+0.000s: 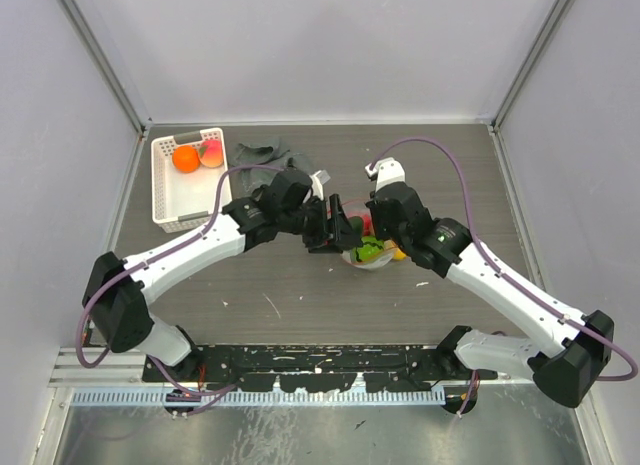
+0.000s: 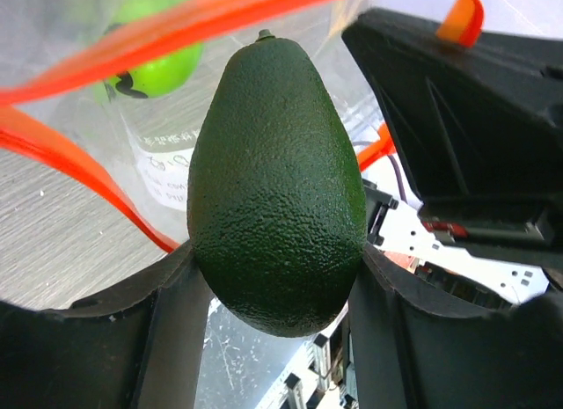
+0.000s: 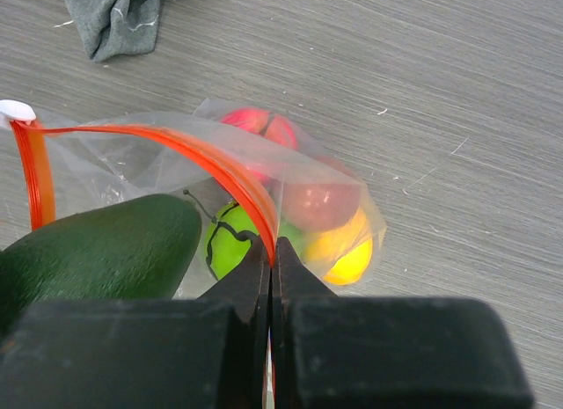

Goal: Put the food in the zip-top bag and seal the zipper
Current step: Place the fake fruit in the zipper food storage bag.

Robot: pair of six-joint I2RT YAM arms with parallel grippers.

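Pointing its narrow stem end away from the fingers and towards the bag's mouth, the dark green avocado sits in the left gripper, which is closed partway around its broad end. Its long axis runs straight out along the gripper's reach.

The bag lies mid-table, mouth facing the avocado. The right gripper is pinched tight on the zipper, holding that edge up so the strip arcs over the opening.

Inside the bag a green fruit, a yellow one, a pink-red one and a brownish-red one show blurred through wrinkled plastic. In the right wrist view the avocado's lower end is cut off. From above, both grippers hide most of the bag. A basket at the far left holds an orange fruit and a pink fruit; a grey cloth lies beyond the bag.
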